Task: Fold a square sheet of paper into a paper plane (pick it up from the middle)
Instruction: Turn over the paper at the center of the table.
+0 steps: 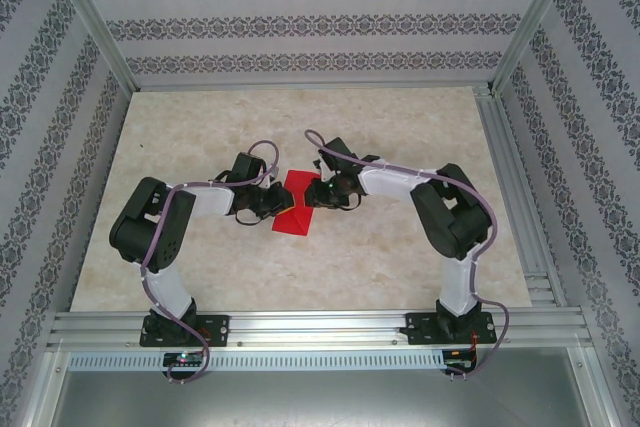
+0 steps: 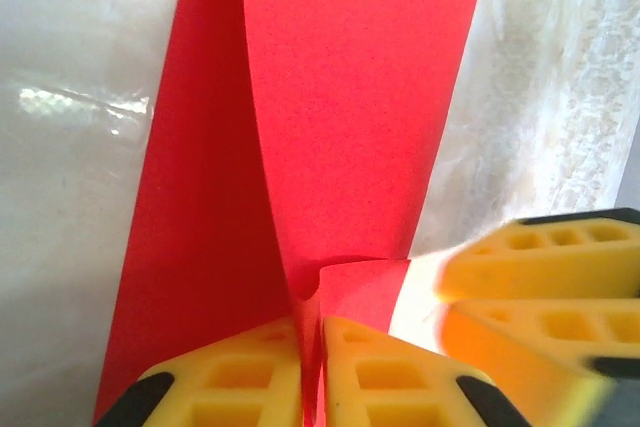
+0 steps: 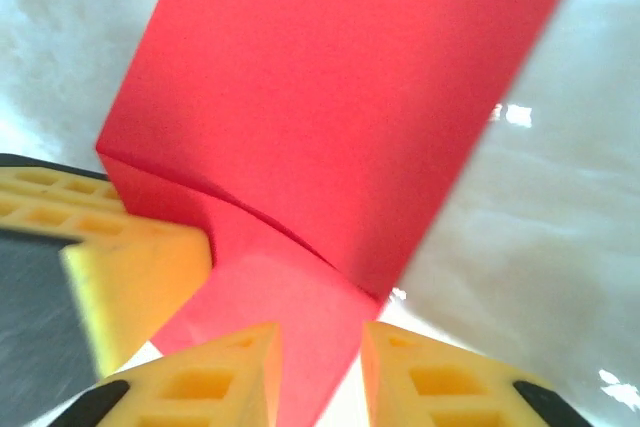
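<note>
Marbled tabletop (image 1: 400, 137) between patterned walls, and I have the square sheet of paper (image 1: 292, 219) at its centre, partly folded with one flap curling up. My left gripper (image 2: 310, 332) comes in from the sheet's 9 o'clock, its jaws pinched tight on a raised fold of the red paper. My right gripper (image 3: 320, 332) sits at 3 o'clock, jaws parted with a corner of the sheet lying in the gap. That wrist view is blurred, so I think neither side presses the paper, but I can't be sure.
</note>
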{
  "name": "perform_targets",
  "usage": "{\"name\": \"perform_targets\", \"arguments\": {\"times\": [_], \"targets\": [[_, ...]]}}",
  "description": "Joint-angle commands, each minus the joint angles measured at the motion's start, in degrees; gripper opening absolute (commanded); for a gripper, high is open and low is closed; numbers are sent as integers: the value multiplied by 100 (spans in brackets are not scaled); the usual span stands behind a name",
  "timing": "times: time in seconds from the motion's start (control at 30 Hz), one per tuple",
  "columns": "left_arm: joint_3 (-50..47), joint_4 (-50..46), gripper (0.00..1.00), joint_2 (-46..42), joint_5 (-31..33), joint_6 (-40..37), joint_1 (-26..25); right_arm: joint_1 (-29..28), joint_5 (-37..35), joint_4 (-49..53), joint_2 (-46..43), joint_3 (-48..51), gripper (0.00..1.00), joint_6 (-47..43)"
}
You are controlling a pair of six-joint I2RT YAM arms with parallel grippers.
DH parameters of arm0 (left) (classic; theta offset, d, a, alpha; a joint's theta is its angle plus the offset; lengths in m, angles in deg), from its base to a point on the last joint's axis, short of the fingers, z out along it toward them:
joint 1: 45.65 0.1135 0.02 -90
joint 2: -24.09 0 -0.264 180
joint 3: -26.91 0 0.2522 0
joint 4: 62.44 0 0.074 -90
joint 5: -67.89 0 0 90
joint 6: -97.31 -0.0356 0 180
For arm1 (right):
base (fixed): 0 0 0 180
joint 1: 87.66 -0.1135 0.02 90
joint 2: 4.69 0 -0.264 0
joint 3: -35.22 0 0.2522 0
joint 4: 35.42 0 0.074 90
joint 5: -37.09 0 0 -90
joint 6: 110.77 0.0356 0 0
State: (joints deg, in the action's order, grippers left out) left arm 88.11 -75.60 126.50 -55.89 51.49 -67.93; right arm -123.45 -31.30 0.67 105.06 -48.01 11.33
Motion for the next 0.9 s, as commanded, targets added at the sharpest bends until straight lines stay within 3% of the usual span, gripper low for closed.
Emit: {"name": "perform_targets", "arguments": {"times": [0.0,0.13,0.33,0.5,0.7,0.87], "targets": [[99,-39,10,-290,212,-441,-70,209,-412,-166,-748,207,32,114],[348,-1083,7,-803,816,-947,-107,368,-1309,79,-1377,417,44,70],[1335,-3464,6,-1701,3015,-1909,-443,720,-2195,44,-2173,903,69,79],[2032,-4410,6,-1917,4387,-2268,-755,1048,-2492,-188,-2716,1380,86,88],[3001,-5447,8,-1159,6686,-2289,-1321,1376,-2569,-677,-3478,2025,95,152],[3794,-6172,8,140,7776,-2033,-1746,1638,-2548,-776,-3891,2348,95,302]]}}
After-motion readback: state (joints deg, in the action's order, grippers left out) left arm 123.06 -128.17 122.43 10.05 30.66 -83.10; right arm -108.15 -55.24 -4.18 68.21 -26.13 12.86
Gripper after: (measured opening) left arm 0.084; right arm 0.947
